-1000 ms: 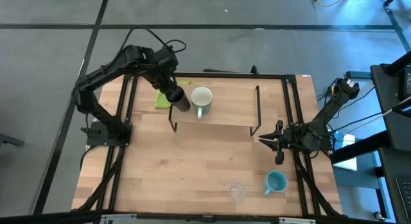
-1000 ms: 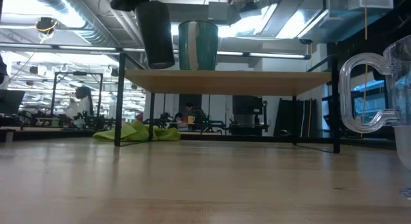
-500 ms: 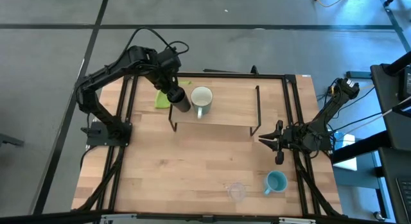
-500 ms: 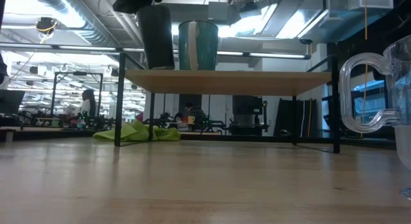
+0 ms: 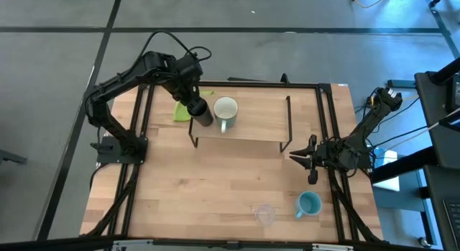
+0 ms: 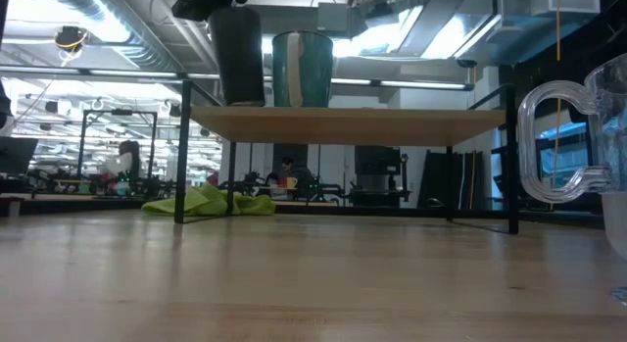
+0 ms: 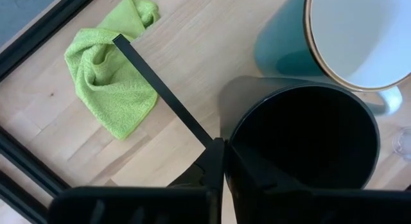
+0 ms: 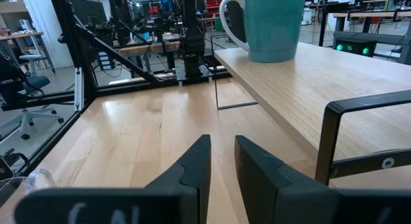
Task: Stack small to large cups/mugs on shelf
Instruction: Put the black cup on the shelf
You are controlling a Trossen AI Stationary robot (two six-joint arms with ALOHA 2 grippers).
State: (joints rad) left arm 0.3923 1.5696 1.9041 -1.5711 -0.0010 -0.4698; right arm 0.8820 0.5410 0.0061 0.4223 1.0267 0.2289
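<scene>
The right hand (image 5: 310, 165) waits at the shelf's (image 5: 251, 129) right end, fingers slightly parted, holding nothing. Farther back, the left hand (image 5: 197, 107) pinches the black cup's (image 7: 302, 140) rim, cup tilted on the shelf beside the white mug (image 5: 226, 110).

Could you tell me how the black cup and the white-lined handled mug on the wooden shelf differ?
The tall black cup is dark inside and out; the handled mug has a white interior and teal outside. The black cup shows no handle; the mug's handle sticks out toward the table's front. The left claw pinches the black cup's rim, while nothing touches the mug. The mug stands upright and the black cup is tilted, side by side at the left end of the light-wood shelf.
</scene>
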